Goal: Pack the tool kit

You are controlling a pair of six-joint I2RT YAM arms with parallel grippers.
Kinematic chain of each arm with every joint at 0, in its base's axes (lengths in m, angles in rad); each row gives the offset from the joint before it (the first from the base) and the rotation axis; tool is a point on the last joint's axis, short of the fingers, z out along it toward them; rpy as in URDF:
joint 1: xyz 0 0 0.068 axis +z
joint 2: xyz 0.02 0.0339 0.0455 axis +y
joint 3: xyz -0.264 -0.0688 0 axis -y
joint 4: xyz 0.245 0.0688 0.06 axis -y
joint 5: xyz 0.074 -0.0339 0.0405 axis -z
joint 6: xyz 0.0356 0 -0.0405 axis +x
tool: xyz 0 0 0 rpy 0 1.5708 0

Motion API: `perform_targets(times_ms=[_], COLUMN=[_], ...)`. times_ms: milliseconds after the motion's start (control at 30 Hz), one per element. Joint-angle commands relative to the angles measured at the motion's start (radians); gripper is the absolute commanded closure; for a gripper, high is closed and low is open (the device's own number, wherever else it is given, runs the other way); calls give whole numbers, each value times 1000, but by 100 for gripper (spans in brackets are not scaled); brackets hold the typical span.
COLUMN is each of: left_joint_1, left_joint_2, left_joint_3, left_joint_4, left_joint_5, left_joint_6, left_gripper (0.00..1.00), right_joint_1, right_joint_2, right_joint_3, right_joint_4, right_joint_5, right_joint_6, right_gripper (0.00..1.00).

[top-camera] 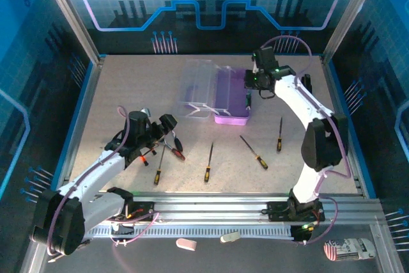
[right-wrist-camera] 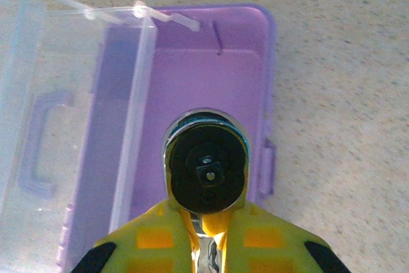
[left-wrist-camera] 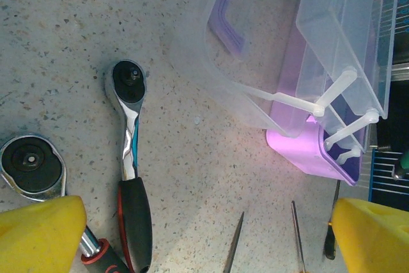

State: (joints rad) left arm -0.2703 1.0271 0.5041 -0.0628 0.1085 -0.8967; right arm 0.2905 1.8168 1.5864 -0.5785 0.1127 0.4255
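Right claw [right-wrist-camera: 206, 220], seen in its wrist view, is closed on a ratchet wrench [right-wrist-camera: 206, 169], the yellow fingers [right-wrist-camera: 150, 234] clamped just below the round head. The head sits over the purple base [right-wrist-camera: 246, 62] of the tool kit case; whether it touches the floor of the base cannot be told. In the top view the right claw [top-camera: 250, 81] is over the right half of the purple base [top-camera: 230, 110], which stands at the far middle of the counter [top-camera: 128, 87]. The clear lid [top-camera: 197, 84] lies swung open on the base's left side, and the wrist view shows its purple handle [right-wrist-camera: 37, 148].

Left claw [top-camera: 170, 126] is at the near left of the counter, well apart from the case. In its wrist view, the yellow fingers [left-wrist-camera: 38, 234] are spread wide with nothing between them. Two ratchets [left-wrist-camera: 131, 158] lie flat on the counter just beyond them, side by side.

Four screwdrivers [top-camera: 209, 162] with black-yellow handles lie loose on the counter in front of the case, spaced apart.
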Motion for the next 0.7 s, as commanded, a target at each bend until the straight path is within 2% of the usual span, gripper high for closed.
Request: perform_targets(times_ms=[0, 300, 667], left_joint_1=[9, 12, 13], left_joint_2=[-40, -151, -226], left_joint_3=[12, -34, -25], left_joint_4=[-39, -83, -157], left_joint_5=[-5, -21, -26], left_joint_6=[-10, -4, 18], left_gripper=[1, 1, 1], right_joint_1=[13, 17, 15], right_joint_2=[91, 334, 482], right_joint_3=[93, 314, 380], right_joint_4=[-8, -49, -45], right_joint_5=[-51, -115, -171], right_joint_6=[27, 50, 113], right_gripper=[90, 90, 90])
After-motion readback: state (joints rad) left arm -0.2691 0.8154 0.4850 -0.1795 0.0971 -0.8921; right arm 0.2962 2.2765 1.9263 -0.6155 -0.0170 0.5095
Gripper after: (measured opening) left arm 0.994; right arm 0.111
